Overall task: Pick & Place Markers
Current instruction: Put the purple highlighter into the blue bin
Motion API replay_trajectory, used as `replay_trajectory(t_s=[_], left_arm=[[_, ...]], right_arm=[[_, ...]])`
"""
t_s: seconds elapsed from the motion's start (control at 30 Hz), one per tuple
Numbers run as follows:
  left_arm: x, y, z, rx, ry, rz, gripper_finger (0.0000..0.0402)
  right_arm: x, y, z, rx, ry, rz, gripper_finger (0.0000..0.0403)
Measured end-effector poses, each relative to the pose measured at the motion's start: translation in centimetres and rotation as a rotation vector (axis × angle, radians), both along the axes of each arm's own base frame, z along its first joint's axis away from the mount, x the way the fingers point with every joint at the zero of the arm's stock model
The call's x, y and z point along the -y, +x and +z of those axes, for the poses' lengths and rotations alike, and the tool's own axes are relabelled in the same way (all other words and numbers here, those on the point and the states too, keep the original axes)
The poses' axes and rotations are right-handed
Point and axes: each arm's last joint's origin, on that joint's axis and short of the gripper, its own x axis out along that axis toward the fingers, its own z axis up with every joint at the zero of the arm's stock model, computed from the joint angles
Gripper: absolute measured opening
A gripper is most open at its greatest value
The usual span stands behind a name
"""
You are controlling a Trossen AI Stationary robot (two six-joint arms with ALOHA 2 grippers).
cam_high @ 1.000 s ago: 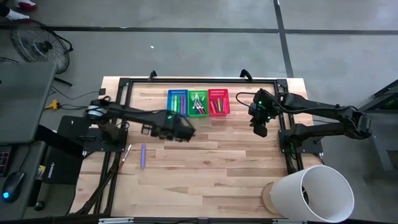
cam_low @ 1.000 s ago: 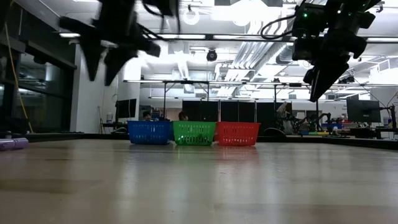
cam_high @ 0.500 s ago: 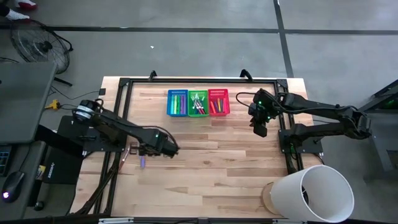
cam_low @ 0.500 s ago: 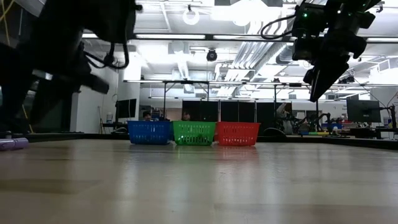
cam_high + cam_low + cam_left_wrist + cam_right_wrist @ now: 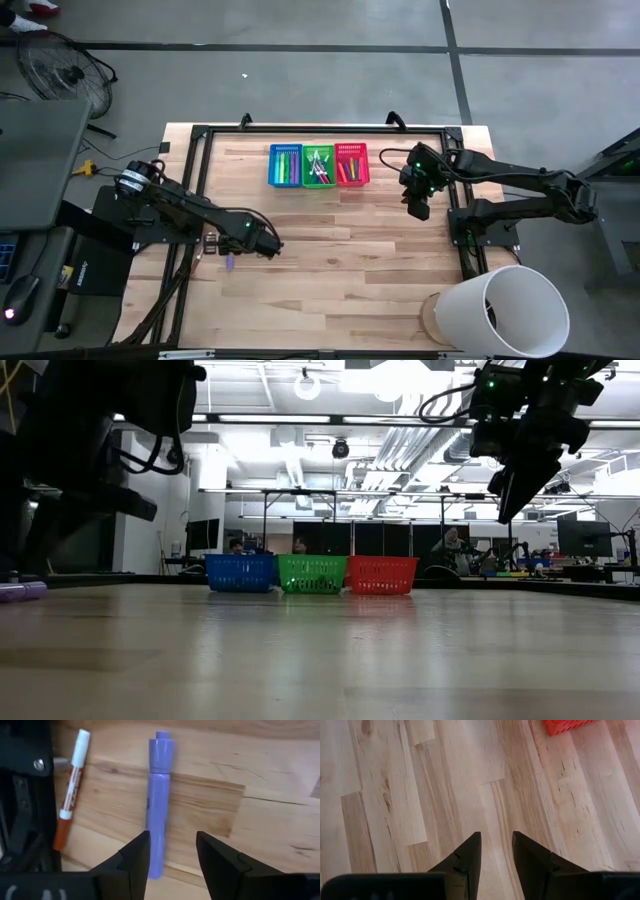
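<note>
At the left side of the wooden table (image 5: 330, 290), the left gripper (image 5: 262, 240) is down low over the wood. Its two dark fingers (image 5: 137, 855) are apart, with a gap between them, and they hold nothing. A purple marker (image 5: 158, 800) lies flat on the table right in front of them. The near end of the marker sits close to one finger, a bit off from the middle of the gap. From above, only the tip of this purple marker (image 5: 229, 262) peeks out from under the arm. Next to it lies an orange marker (image 5: 71, 795) with a white cap, right by the black frame (image 5: 192, 180) at the table's edge. The two markers do not touch.

Farther along, at the back of the table, three little baskets stand in a row, touching each other: a blue basket (image 5: 285, 165), a green basket (image 5: 319, 166) and a red basket (image 5: 351, 164). Each one has markers lying inside it.

To the right of the baskets, the right gripper (image 5: 417, 207) hangs up in the air over bare wood. Its fingers (image 5: 467, 857) are a little way apart and hold nothing. A corner of the red basket (image 5: 567, 726) shows past them, well away.

At the front right corner sits a big white tub (image 5: 505, 310).
</note>
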Motion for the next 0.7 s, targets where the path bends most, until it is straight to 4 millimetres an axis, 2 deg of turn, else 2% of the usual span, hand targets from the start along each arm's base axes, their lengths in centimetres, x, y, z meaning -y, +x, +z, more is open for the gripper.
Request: replay_trajectory(t_s=[0.3,0.43,0.7], left_arm=[[-0.1,-0.1,0.0,-0.009,0.01,-0.057,0.0218],[-0.3,-0.7,-0.9,-0.031,0.007,-0.044,0.0222],[-0.5,-1.7,-3.4,0.046,-0.058,-0.028,0.0223]], right_arm=[[0.0,0.0,0.0,0.001,-0.001,0.0,0.0099],[0.0,0.1,0.0,0.006,-0.005,0.004,0.0099],[0.0,0.0,0.0,0.006,-0.006,0.007,0.0099]])
